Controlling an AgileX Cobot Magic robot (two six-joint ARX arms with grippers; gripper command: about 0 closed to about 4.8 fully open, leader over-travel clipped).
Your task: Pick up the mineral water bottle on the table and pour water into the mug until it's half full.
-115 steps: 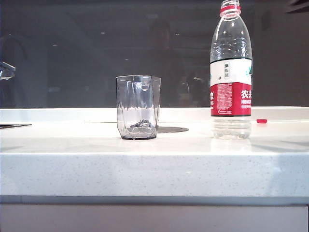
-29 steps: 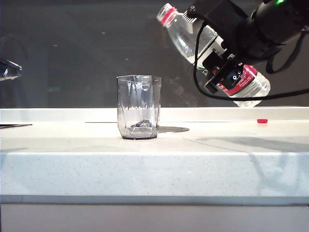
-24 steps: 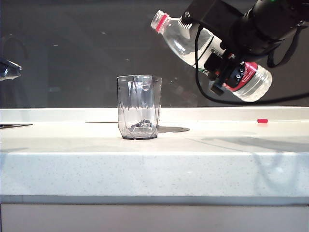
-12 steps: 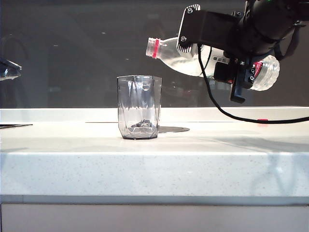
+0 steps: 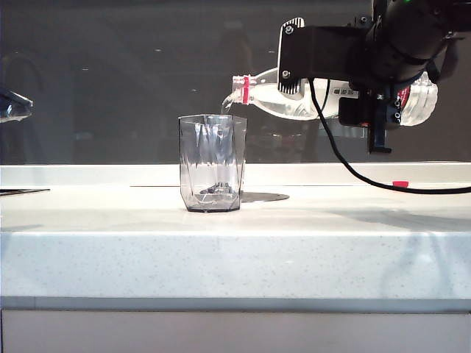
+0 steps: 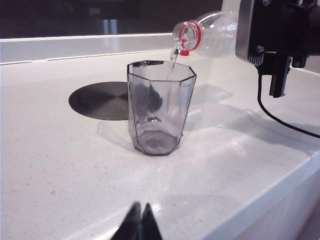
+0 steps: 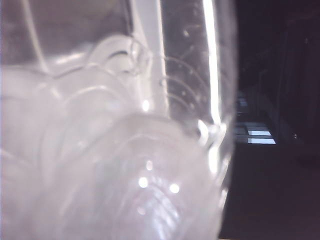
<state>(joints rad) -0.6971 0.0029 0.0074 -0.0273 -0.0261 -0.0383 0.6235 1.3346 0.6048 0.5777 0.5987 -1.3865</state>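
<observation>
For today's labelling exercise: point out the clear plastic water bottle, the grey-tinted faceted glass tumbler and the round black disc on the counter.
Clear plastic water bottle (image 5: pixel 268 94), exterior view, shoulder near the neck.
Grey-tinted faceted glass tumbler (image 6: pixel 160 112), left wrist view, front wall.
Round black disc (image 6: pixel 100 100), left wrist view, its centre.

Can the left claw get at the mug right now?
Probably yes: the shut left claw faces the mug over bare table; the pouring mineral water bottle sits above the rim.

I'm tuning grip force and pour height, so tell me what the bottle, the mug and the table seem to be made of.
Mineral water bottle, held near level by the right gripper: thin clear plastic, judging by its ribbed, moulded walls.
Mug: grey-tinted, faceted and glossy, likely glass, possibly hard plastic.
Table: white and speckled with a soft sheen, seemingly stone or composite.
Left gripper: idle, shut, near the table's front edge.
</observation>
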